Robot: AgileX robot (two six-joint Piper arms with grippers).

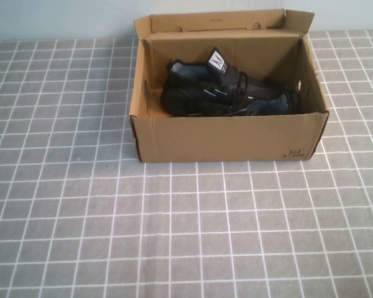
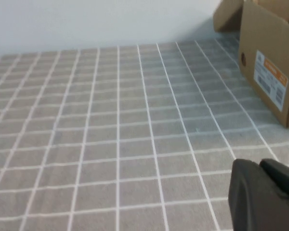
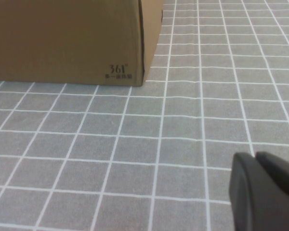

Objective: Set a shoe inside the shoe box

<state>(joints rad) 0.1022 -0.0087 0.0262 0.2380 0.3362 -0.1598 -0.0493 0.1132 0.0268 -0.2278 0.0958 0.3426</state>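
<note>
The brown cardboard shoe box (image 1: 227, 138) stands at the back middle of the table with its flaps upright. Inside it lies the black knit shoe (image 1: 202, 73), its white tongue tag showing. More black shoe with white stripes (image 1: 230, 102) lies right in front of it in the box; I cannot tell where one shoe ends. Neither arm shows in the high view. My left gripper (image 2: 260, 166) is shut and empty, low over the table, left of the box (image 2: 267, 62). My right gripper (image 3: 255, 159) is shut and empty, in front of the box's printed corner (image 3: 120, 71).
A grey cloth with a white grid (image 1: 174, 230) covers the whole table. A pale wall (image 1: 56, 18) runs behind the box. The box's end wall bears a white and orange label (image 2: 269, 79).
</note>
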